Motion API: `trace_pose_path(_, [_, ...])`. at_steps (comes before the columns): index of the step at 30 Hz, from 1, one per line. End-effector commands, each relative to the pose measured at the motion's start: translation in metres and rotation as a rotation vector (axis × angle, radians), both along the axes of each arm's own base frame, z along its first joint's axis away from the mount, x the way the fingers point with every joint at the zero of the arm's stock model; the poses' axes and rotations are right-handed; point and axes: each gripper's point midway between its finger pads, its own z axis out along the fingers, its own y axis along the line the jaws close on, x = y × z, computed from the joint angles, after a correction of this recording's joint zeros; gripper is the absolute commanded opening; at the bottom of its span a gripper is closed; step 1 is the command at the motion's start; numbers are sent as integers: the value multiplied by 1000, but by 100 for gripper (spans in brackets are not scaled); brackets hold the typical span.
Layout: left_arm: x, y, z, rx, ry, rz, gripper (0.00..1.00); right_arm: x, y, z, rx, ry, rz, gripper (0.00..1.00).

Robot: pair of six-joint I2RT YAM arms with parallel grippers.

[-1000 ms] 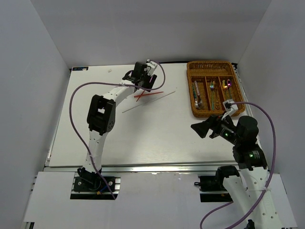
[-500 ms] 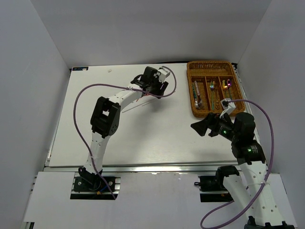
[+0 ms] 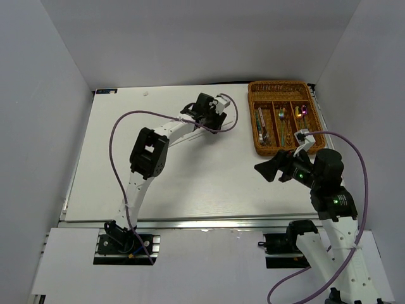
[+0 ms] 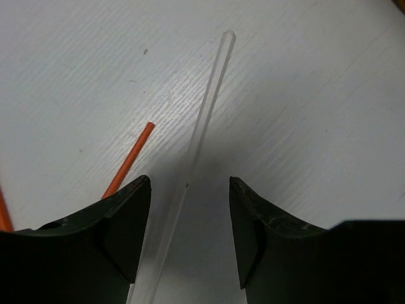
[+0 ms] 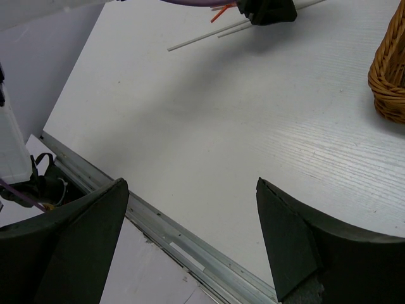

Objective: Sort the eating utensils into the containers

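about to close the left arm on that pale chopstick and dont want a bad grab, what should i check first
1. Pale chopstick lies between the left gripper fingers: ok, at a slant.
2. Fingers open and not touching it: ok.
3. Red chopstick outside the fingers: ok, but close to one.
4. Fingers low enough over the table to catch it: cannot tell.
5. Right gripper open, empty, away from the chopsticks: ok.
6. Free slot in the wicker tray: cannot tell.
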Motion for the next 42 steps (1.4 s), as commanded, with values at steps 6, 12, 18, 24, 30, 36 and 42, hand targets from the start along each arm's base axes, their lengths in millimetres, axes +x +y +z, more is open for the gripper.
trace_pose_path(6, [3,-28,9,-41,-42,-36,60,-2,2,16,-13,-56,24,86])
trace_pose_path(12, [-1,-32,-5,-37,0,-40,48,-2,3,15,-15,-59,29,86])
trace_pose_path(18, [-10,-31,-14,-17,29,-46,30,-3,3,20,-25,-72,32,84])
trace_pose_path(24, [-33,-27,-25,-6,96,-31,13,-7,6,27,-8,-85,57,84])
trace_pose_path(30, [-74,-26,-23,-17,138,42,0,-9,7,25,-3,-80,62,85])
trace_pose_path(36, [-111,-13,-8,-21,152,227,0,4,1,7,-11,-16,-9,89])
trace_pose_path(42, [-138,-7,20,-18,162,320,0,13,-2,-8,-12,34,-52,89])
